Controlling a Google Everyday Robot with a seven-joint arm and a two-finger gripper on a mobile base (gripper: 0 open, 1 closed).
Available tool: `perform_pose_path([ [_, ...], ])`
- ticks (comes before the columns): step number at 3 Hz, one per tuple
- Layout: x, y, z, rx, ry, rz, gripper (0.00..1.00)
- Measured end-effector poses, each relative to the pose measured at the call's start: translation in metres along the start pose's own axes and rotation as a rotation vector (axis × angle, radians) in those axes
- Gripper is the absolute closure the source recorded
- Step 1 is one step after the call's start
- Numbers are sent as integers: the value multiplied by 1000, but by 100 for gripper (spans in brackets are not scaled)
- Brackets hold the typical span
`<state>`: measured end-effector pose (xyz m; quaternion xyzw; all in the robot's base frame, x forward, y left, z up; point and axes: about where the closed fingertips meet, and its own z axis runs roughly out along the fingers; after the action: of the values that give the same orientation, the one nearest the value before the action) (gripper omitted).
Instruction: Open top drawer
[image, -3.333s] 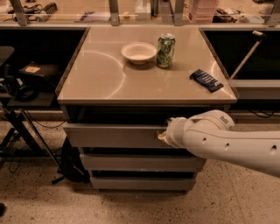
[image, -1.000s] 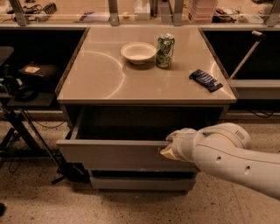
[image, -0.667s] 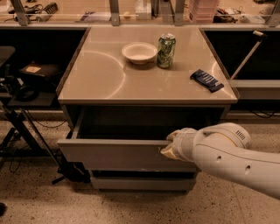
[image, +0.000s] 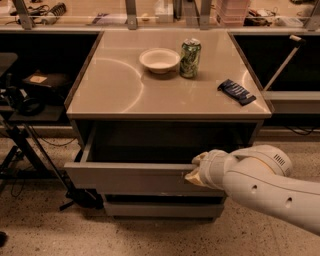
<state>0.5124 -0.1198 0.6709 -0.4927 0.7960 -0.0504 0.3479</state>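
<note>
The top drawer (image: 127, 178) is a wide grey handleless front under the tabletop, pulled well out toward me, with its dark box interior showing behind the front. My gripper (image: 196, 169) is at the drawer front's top edge, right of centre, at the end of the white arm (image: 265, 182) that comes in from the lower right. The arm's wrist hides the right end of the drawer front.
On the beige tabletop (image: 115, 90) stand a white bowl (image: 159, 60), a green can (image: 190, 58) and a dark blue packet (image: 236, 91). A lower grey drawer front (image: 160, 209) sits below. A black stand with cables (image: 30, 130) is at the left.
The drawer front was already partly pulled out 3.3 s ago; it now stands pulled further out toward me. Since one second ago the drawer front and my arm have moved slightly.
</note>
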Motion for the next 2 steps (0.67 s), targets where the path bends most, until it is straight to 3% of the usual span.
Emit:
perform_pose_path([
  [2,6,8,-10,5,1,14,100],
])
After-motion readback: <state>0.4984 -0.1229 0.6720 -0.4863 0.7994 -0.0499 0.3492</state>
